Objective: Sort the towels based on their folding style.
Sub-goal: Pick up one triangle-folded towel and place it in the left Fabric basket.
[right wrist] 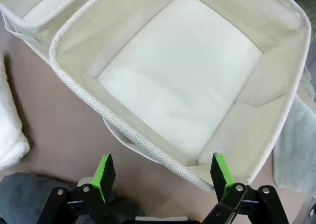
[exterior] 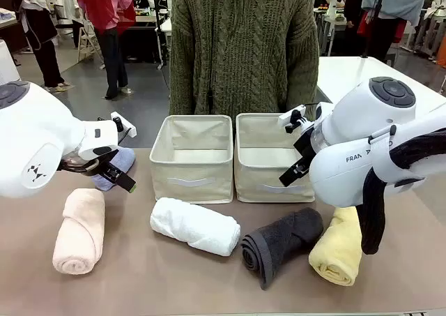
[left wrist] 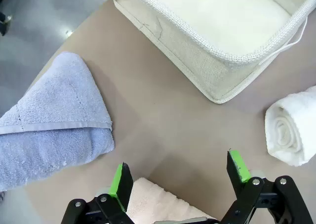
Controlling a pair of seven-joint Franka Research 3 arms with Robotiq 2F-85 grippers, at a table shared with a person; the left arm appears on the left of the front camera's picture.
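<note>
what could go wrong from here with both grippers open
The left gripper hangs over one end of the pink towel; a pinch there might catch only outer layers and unroll it. The right gripper hangs by the near wall of the right bin; lowering could snag that rim.

The white left arm (exterior: pixel 35 148) comes in low from the left side, and its black, green-padded left gripper (left wrist: pixel 180 172) points downward, jaws spread wide, holding nothing. The white right arm (exterior: pixel 369 141) bends in from the right; its matching right gripper (right wrist: pixel 163 169) also points downward, jaws wide and empty.
</note>
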